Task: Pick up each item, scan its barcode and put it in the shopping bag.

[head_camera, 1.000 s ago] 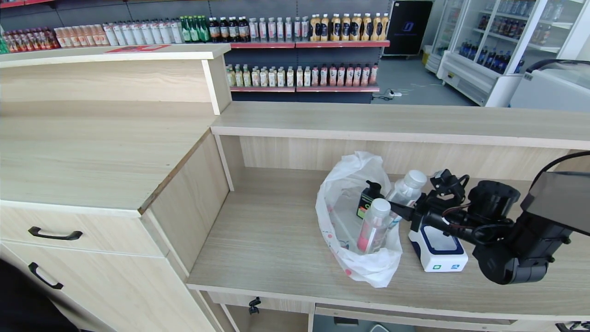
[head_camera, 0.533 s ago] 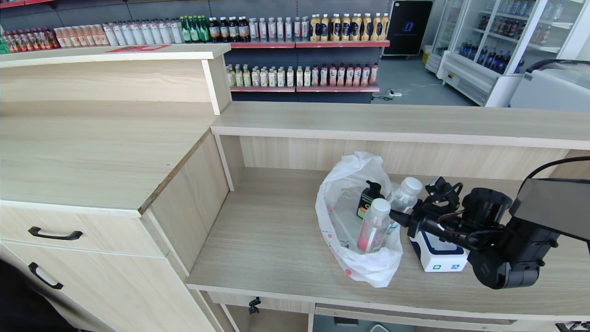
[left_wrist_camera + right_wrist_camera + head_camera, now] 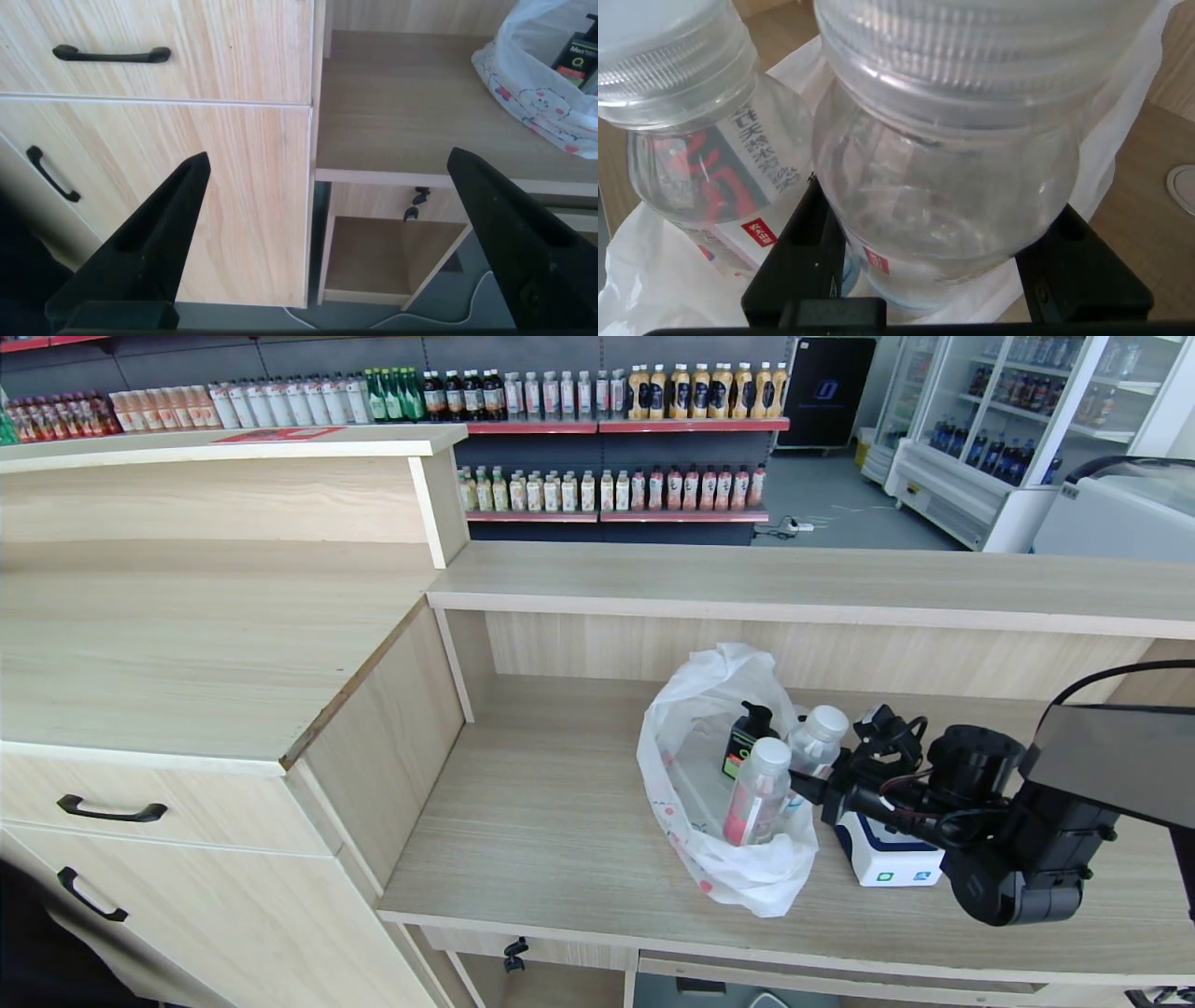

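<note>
Lowered the bottle (image 3: 815, 739) a little over the last second, bringing the right gripper (image 3: 808, 775) down just beside the scanner (image 3: 885, 859). Left everything else on the bench (image 3: 541, 812) where it was.

Held the bottle upright, clear-walled with a white cap. Clamped it low on the body between the right fingers (image 3: 808, 266), with a dark finger pressed on either side of the clear wall in the right wrist view. Kept it at the right edge of the bag's mouth, close against the pink bottle (image 3: 754, 798). Could not tell whether its base rested on anything.

Found the pink bottle standing upright inside the bag, and a black pump bottle (image 3: 744, 742) just behind it, also in the bag. Found the bag on the bench with the scanner just to its right.

Had the left gripper (image 3: 327, 233) held high before the drawer fronts (image 3: 159, 140), well apart from the bag. Kept its fingers (image 3: 140, 252) spread wide, gripping and touching nothing.
</note>
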Motion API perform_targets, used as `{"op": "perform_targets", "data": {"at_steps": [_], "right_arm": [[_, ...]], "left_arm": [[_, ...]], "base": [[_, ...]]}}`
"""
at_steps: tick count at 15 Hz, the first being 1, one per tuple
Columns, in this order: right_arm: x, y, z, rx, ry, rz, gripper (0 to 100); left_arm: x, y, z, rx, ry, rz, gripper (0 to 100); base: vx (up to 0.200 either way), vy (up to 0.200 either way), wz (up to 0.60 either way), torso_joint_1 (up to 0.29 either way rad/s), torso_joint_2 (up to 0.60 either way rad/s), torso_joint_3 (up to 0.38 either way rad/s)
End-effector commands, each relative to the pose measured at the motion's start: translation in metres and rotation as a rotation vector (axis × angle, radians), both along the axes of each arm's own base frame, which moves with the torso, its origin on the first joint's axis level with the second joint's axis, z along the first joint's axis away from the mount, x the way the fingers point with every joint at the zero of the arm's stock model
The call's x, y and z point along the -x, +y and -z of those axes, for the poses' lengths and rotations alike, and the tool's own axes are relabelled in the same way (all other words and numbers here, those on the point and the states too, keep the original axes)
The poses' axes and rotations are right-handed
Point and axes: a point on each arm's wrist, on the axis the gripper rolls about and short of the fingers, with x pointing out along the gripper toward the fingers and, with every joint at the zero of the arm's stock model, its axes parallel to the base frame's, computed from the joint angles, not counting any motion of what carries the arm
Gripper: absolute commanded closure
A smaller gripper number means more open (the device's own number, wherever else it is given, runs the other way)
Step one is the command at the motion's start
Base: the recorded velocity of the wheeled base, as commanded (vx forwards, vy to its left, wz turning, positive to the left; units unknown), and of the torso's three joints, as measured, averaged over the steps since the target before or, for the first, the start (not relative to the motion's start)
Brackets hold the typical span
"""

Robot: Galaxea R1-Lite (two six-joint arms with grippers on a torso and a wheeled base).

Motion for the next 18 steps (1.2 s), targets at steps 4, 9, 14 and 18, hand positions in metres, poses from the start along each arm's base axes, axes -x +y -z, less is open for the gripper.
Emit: {"op": "perform_targets", "data": {"at_steps": [4,9,14,18], "right_arm": [[0.0,0.0,0.005,0.002,0.013,-0.001,100],[-0.002,-0.001,0.004,0.002,0.007,0.003,0],[-0.001,-0.003,-0.008,-0.001,-0.027,0.008,0],[0.002,-0.007,-0.031,-0.007,-0.075,0.017,0]], "left_arm": [[0.0,0.0,0.0,0.0,0.001,0.0,0],[0.0,0.0,0.0,0.0,0.001,0.0,0],[0.0,0.0,0.0,0.0,0.001,0.0,0],[0.0,0.0,0.0,0.0,0.001,0.0,0]], "base": [[0.0,0.0,0.0,0.0,0.0,0.0],[0.0,0.0,0.0,0.0,0.0,0.0],[0.0,0.0,0.0,0.0,0.0,0.0],[0.0,0.0,0.0,0.0,0.0,0.0]]}}
